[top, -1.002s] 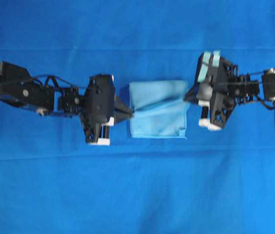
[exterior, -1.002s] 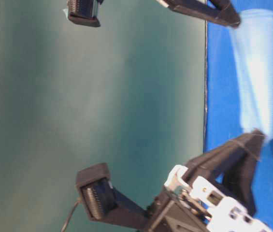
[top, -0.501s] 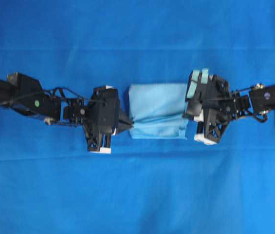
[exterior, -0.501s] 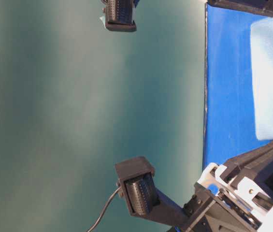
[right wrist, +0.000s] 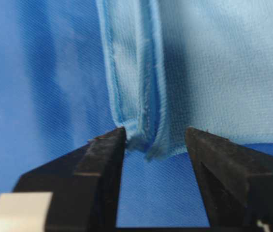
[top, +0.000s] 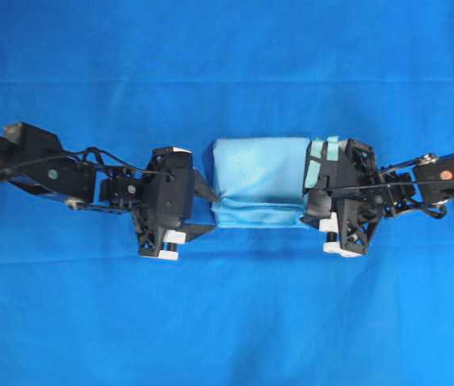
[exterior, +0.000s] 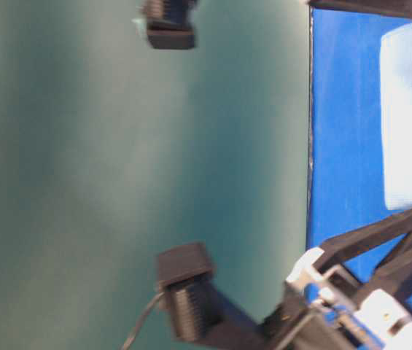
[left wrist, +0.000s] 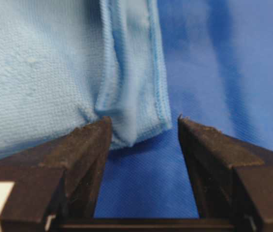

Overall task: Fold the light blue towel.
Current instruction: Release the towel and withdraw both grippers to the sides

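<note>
The pale sky-blue microfibre towel [top: 259, 182] lay folded mid-table on the royal-blue cloth [top: 227, 322]. Left gripper [left wrist: 143, 126] and right gripper [right wrist: 154, 136] stood parted, corners released; withdrawing level should avoid snagging hems.

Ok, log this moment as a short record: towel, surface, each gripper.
towel: light blue towel, folded into a layered rectangle, lying flat at centre
surface: royal-blue cloth under everything
left gripper: left gripper open, jaws astride the towel's corner, nothing clamped
right gripper: right gripper open, jaws astride the folded edge, nothing clamped
</note>
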